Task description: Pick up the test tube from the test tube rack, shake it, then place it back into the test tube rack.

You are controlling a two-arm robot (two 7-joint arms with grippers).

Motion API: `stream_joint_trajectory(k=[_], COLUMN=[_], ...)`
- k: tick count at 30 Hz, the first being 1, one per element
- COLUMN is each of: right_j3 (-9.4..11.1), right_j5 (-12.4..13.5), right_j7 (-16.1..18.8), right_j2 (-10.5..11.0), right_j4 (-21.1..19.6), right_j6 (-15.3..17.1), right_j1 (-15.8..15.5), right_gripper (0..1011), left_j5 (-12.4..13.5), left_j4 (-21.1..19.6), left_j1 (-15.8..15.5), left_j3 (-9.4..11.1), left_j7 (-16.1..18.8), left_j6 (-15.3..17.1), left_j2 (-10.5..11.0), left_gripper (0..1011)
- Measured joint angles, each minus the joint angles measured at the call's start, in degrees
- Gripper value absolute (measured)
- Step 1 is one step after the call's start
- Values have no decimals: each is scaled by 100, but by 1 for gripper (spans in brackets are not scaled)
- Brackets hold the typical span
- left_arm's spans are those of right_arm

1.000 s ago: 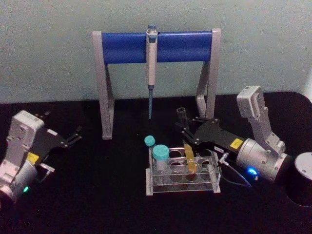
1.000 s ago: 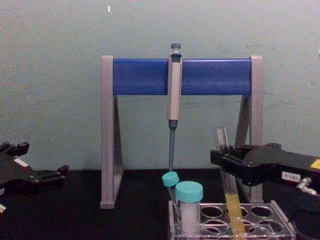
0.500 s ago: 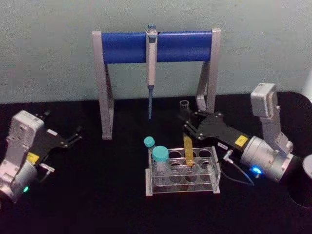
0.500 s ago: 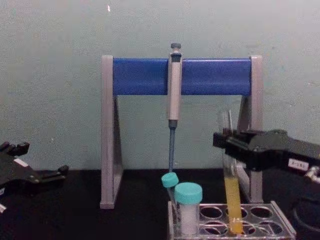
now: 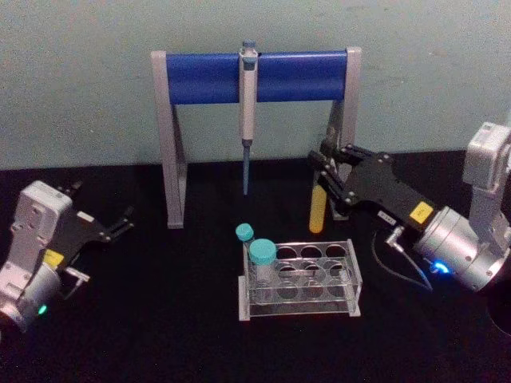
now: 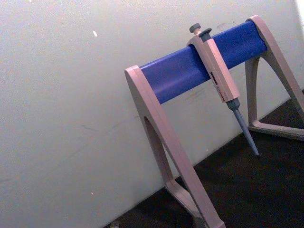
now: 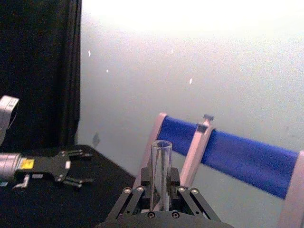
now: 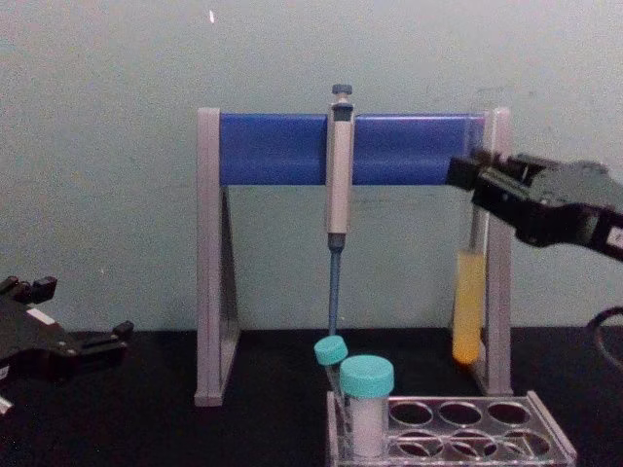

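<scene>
The test tube (image 5: 318, 209), clear with yellow-orange liquid in its lower part, hangs upright in the air behind and above the test tube rack (image 5: 352, 281). Its round bottom is clear of the holes. My right gripper (image 5: 326, 172) is shut on the tube's upper part. In the chest view the tube (image 8: 468, 306) hangs below the right gripper (image 8: 469, 177), in front of the stand's right leg and above the rack (image 8: 550, 433). In the right wrist view the tube's open mouth (image 7: 160, 161) rises between the fingers. My left gripper (image 5: 121, 223) rests open at the far left of the table.
A grey-and-blue pipette stand (image 5: 255, 76) with a hanging pipette (image 5: 248, 96) stands just behind the tube. A wide teal-capped vial (image 5: 263, 257) and a thin teal-capped tube (image 5: 244, 233) occupy the rack's left end. The table is black.
The right gripper has risen and drawn back to the right, lifting the test tube fully out of the rack. The left arm has not moved.
</scene>
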Motion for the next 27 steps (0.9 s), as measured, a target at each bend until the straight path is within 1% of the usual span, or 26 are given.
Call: stream_joint_trajectory(k=[2, 6, 11, 18, 22, 23, 24, 27], right_j3=[19, 115, 193, 235, 168, 127, 127, -23], right_j5=[-11, -125, -253, -367, -377, -371, -371, -295], right_j7=[-21, -181, -315, -353, -226, -150, -150, 113], right_j2=[-3, -34, -88, -180, -243, -262, -262, -293], right_j4=[-14, -42, -40, 25, 159, 209, 209, 351], right_j6=[-27, -93, -96, -84, -52, -32, -32, 41], right_j1=[-14, -76, -113, -76, 91, 166, 166, 357], right_gripper=[234, 234, 234, 234, 234, 234, 234, 234], left_j5=[0, 0, 0, 1, 0, 0, 0, 0], left_j4=[0, 0, 0, 0, 0, 0, 0, 0], left_j1=[0, 0, 0, 0, 0, 0, 0, 0], left_j3=[0, 0, 0, 0, 0, 0, 0, 0], left_j7=[0, 0, 0, 0, 0, 0, 0, 0], left_j6=[0, 0, 0, 0, 0, 0, 0, 0], left_j2=[0, 0, 0, 0, 0, 0, 0, 0], left_gripper=[1001, 1001, 1001, 1001, 1001, 1001, 1001, 1001])
